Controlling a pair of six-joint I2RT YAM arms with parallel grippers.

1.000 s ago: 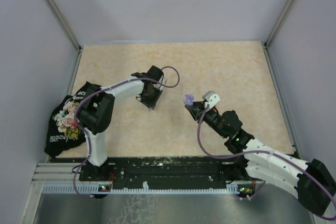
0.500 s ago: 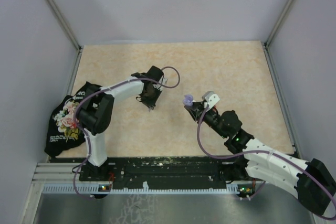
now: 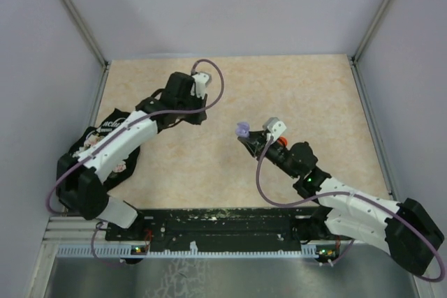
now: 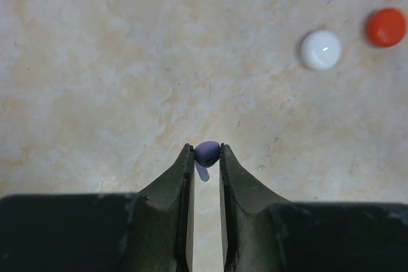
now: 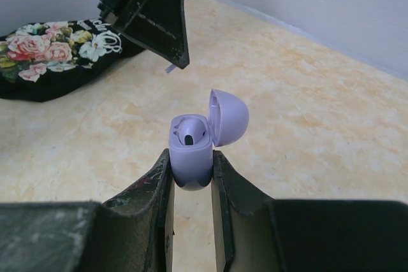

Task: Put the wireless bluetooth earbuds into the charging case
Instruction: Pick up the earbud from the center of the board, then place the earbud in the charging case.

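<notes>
Pointing stem-down: lilac earbud [image 4: 206, 154]

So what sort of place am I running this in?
Looks like an enclosed lab test cell, not a home: plain walls on metal corner posts, a marble-look tabletop, and a left arm and right arm bolted to a rail at its near edge.

The left arm [image 3: 122, 137] and right arm [image 3: 353, 207] have white links and black joints. A purple cable [image 3: 222, 85] loops behind the black left tool [image 4: 205, 157] and right tool [image 5: 191, 157].
</notes>
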